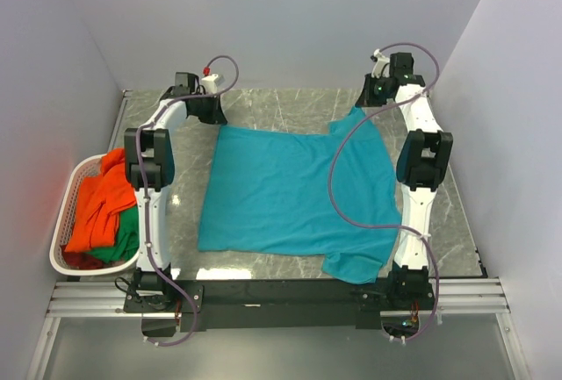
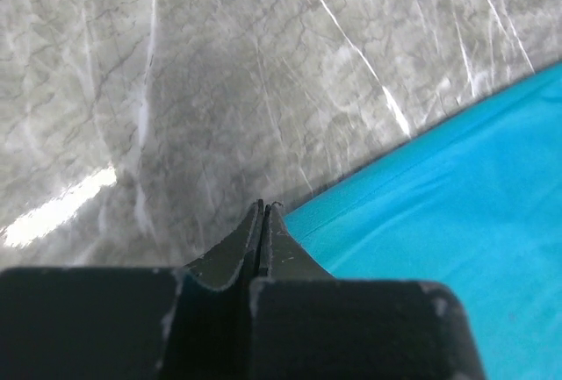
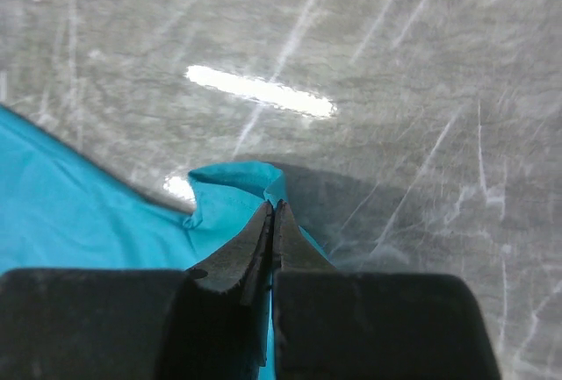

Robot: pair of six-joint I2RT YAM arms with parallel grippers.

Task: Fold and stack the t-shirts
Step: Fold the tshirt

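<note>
A teal t-shirt (image 1: 290, 191) lies spread flat on the marble table, with one sleeve hanging toward the near edge. My left gripper (image 1: 213, 118) is at its far left corner. In the left wrist view that gripper (image 2: 263, 206) is shut, and the teal t-shirt's (image 2: 457, 204) hem runs right into the fingertips. My right gripper (image 1: 363, 103) is at the far right corner. The right wrist view shows it (image 3: 272, 206) shut on a puckered fold of the teal t-shirt (image 3: 79, 204). An orange t-shirt (image 1: 98, 204) and a green t-shirt (image 1: 127, 235) lie bunched in the basket.
A white plastic laundry basket (image 1: 63, 213) stands on the table at its left edge. Grey walls close in on the left, back and right. Bare marble (image 1: 290, 108) shows beyond the shirt's far edge, between the two grippers.
</note>
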